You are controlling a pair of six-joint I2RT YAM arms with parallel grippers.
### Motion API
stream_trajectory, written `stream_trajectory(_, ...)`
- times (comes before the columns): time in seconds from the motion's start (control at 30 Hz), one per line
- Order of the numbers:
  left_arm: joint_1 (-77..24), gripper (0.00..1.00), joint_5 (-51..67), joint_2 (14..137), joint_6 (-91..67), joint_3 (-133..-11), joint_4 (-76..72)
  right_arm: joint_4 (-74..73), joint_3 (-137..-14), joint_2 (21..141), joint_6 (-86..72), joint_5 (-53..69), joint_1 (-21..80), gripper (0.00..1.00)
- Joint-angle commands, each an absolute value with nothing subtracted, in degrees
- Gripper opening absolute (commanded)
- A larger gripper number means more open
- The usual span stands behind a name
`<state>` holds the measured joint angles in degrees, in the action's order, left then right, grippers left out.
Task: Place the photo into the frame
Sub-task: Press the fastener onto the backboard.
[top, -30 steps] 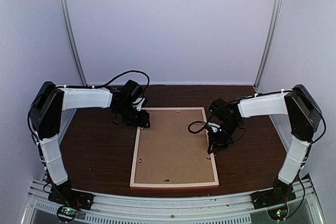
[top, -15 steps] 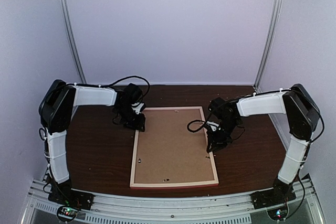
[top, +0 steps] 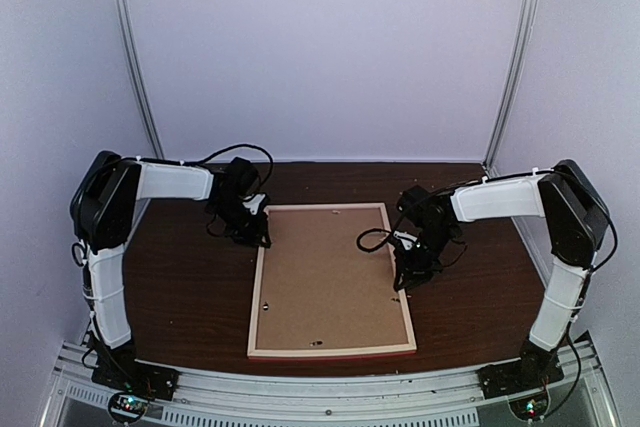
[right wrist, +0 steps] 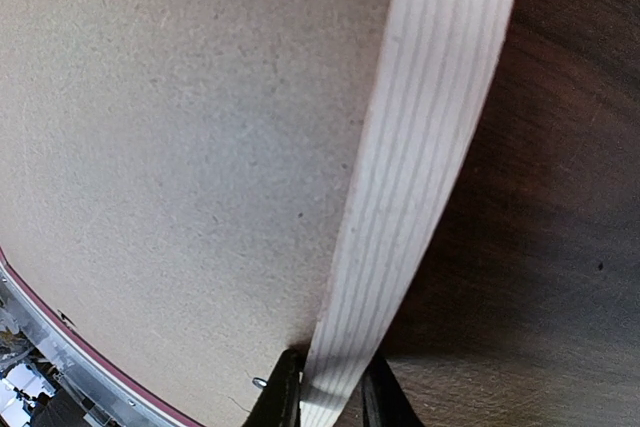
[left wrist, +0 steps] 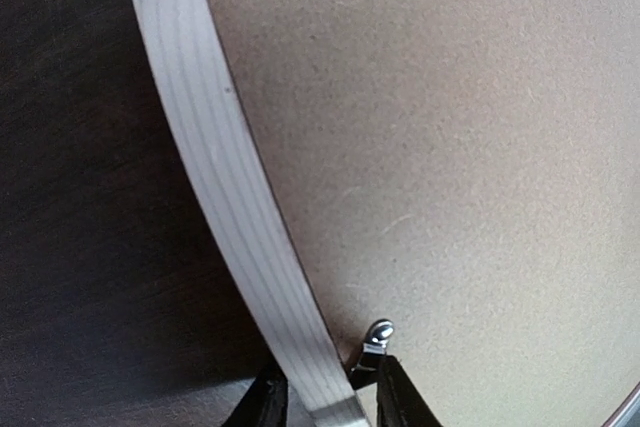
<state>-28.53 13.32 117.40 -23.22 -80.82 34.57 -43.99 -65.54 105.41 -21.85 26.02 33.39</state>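
The frame (top: 257, 297) lies face down on the dark table, its pale wood back edges up and a brown backing board (top: 330, 272) filling it. The photo is out of view. My left gripper (top: 260, 236) sits at the frame's far left corner. In the left wrist view, the left gripper (left wrist: 325, 402) has its jaws closing either side of the pale rail (left wrist: 215, 167) and a small metal tab (left wrist: 377, 335). My right gripper (top: 405, 281) is on the right rail; in the right wrist view, the right gripper (right wrist: 330, 399) is shut on that rail (right wrist: 430, 127).
The table (top: 190, 287) is dark brown wood, with bare surface left and right of the frame. White walls close in the back and sides. A metal rail (top: 320, 387) with the arm bases runs along the near edge.
My left gripper has shifted a little left onto the frame's far left corner and its jaws have narrowed round the rail. The right arm has not moved.
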Motion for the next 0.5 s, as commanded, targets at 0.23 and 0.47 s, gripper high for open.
stream_trajectory(0.23, -28.0, 0.2, 13.0, 118.9, -28.6, -73.8, 28.5, -36.2, -63.0, 109.3, -19.1, 20.3, 33.2, 0.08)
stream_trajectory(0.47, -26.2, 0.2, 16.1, 117.9, -33.2, -70.7, 22.8, -36.0, -62.4, 109.1, -19.3, 20.4, 33.2, 0.08)
